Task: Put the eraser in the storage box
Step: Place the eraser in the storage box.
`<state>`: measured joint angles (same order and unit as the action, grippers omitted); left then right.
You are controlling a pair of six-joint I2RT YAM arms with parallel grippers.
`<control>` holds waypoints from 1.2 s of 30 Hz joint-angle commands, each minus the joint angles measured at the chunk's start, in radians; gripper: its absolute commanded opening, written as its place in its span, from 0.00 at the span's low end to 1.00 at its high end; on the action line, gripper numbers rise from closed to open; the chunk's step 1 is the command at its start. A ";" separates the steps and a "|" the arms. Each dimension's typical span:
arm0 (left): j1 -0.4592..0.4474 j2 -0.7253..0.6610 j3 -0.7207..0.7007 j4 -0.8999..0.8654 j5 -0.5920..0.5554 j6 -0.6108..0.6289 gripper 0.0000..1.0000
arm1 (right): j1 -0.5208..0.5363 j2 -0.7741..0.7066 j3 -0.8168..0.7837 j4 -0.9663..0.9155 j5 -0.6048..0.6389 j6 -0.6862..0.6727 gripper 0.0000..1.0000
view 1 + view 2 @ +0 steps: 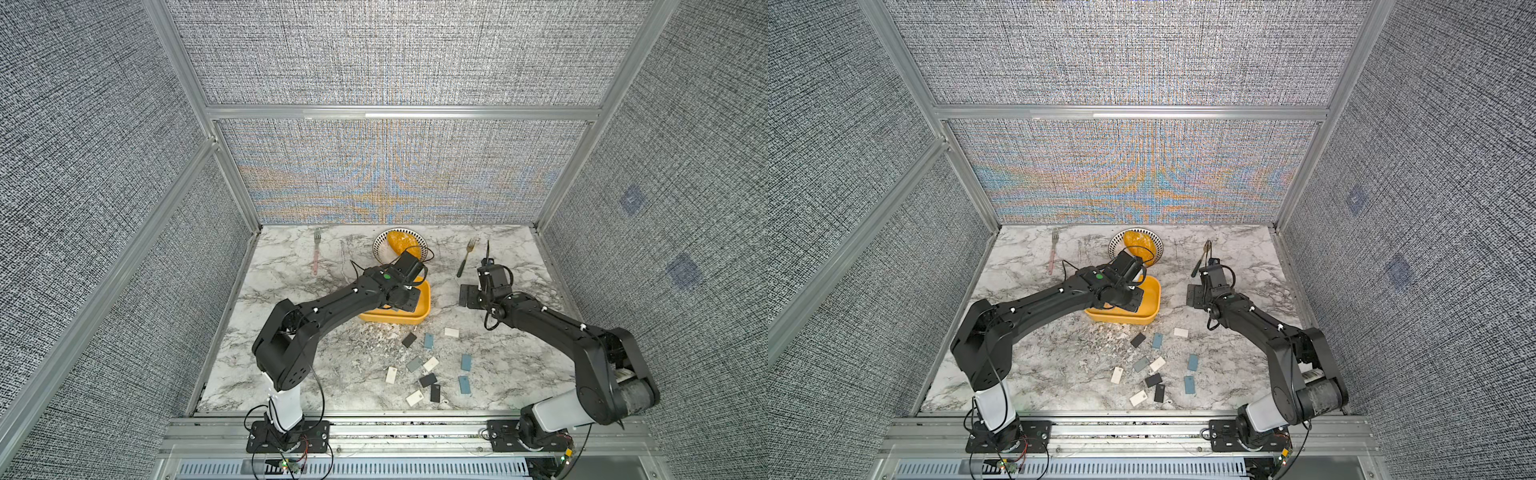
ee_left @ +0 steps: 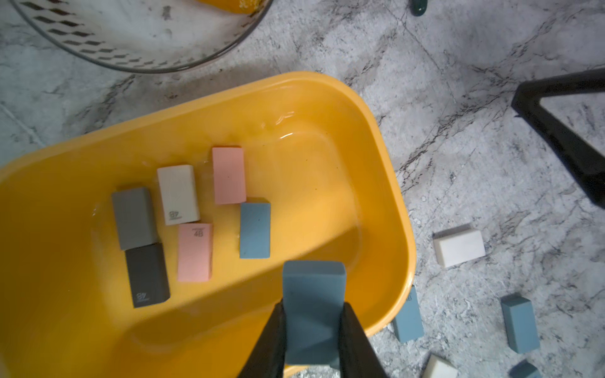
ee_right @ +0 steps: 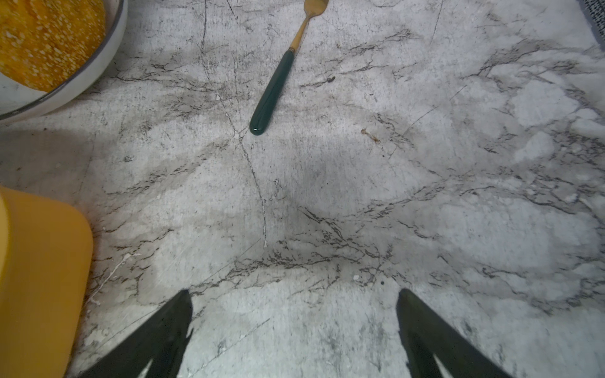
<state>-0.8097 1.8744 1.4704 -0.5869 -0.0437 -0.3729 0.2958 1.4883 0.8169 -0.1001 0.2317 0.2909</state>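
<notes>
Right now, a slate-blue rectangular rubber eraser (image 2: 313, 291) is pinched by its long sides in the left gripper (image 2: 313, 311), the two black jaws drawn in tight against it. It hangs over the inside of the storage box (image 2: 376, 153), a shallow yellow plastic tub with rounded corners. It is near one of the tub's corners and clear of its floor.

Six more erasers lie flat on the tub's floor in a loose cluster. A mid-grey eraser (image 2: 134, 217) sits end to end with a charcoal eraser (image 2: 147, 276). Beside them lie a cream eraser (image 2: 178, 194), two pink erasers (image 2: 228, 175) and a second blue eraser (image 2: 255, 230).

In both top views the black left arm (image 1: 332, 303) reaches across the tub and hides much of it. On the side of the tub nearer the arm bases, a scatter of loose erasers (image 1: 431, 363) in white, blue, grey and black lies on the table.

Beyond the tub, a round white plate with a dark patterned rim (image 1: 379, 245) carries a golden bread loaf (image 1: 398, 242). A pink-handled fork (image 1: 316, 257) lies well apart to the left. A gold fork with a dark green handle (image 3: 273, 95) lies to the right.

The right gripper (image 3: 294, 294) hangs to the right of the tub, jaws spread wide with nothing between them, over bare table.

The table (image 1: 264, 294) is a white marble-look top with grey veining, scuffed in places. Grey woven fabric wall panels (image 1: 395, 62) in an aluminium frame close it in on three sides. An aluminium rail (image 1: 407, 430) along the front carries both arm bases.
</notes>
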 commanded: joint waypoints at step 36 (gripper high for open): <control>0.083 0.354 0.286 -0.006 0.068 0.047 0.27 | -0.029 0.038 -0.006 0.013 0.005 -0.007 0.98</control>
<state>-0.7288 2.2189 1.7439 -0.5846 0.0288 -0.3397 0.2687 1.5223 0.8101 -0.0994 0.2356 0.2878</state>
